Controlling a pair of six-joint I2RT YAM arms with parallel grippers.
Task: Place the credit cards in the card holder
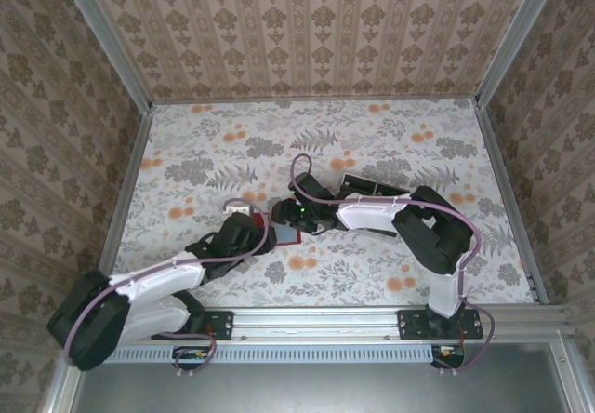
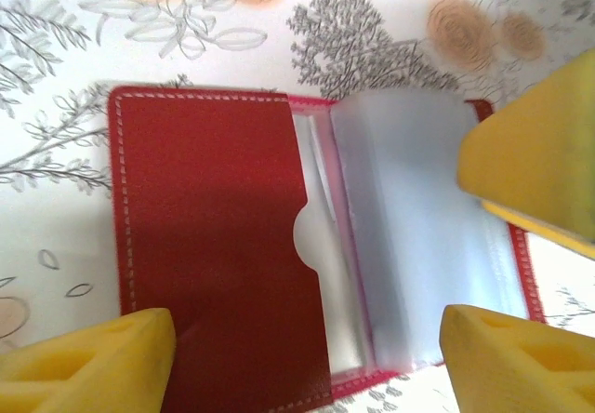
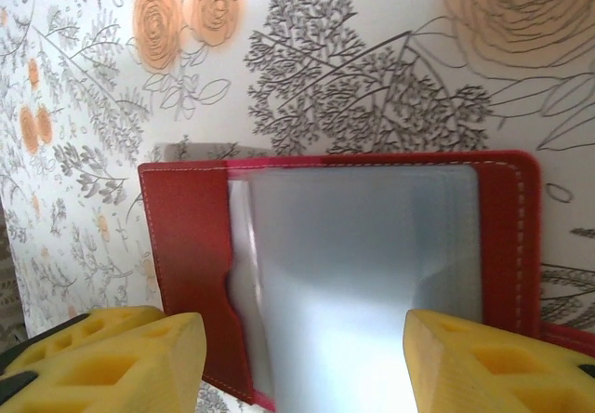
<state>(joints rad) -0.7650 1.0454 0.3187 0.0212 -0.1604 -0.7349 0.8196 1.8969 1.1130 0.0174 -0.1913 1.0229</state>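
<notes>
The card holder (image 2: 214, 246), a small red stitched wallet, lies open and flat on the flowered table (image 1: 390, 143). Its clear plastic sleeves (image 2: 418, 236) are fanned to the right. My left gripper (image 2: 307, 366) hovers over it, open, with one yellow finger (image 2: 84, 362) at each side and nothing between them. My right gripper (image 3: 302, 362) is open too, straddling the sleeves (image 3: 363, 246) above the card holder (image 3: 191, 246). One of its fingertips (image 2: 539, 171) rests at the sleeves' right edge. From above, both grippers meet over the card holder (image 1: 286, 233). Something flat and black seems to lie just beyond the right arm.
Patterned walls with aluminium posts (image 1: 125, 73) close in the table at the left, back and right. A metal rail (image 1: 316, 325) carrying both arm bases runs along the near edge. The right arm's forearm (image 1: 372, 213) lies low across the table's middle.
</notes>
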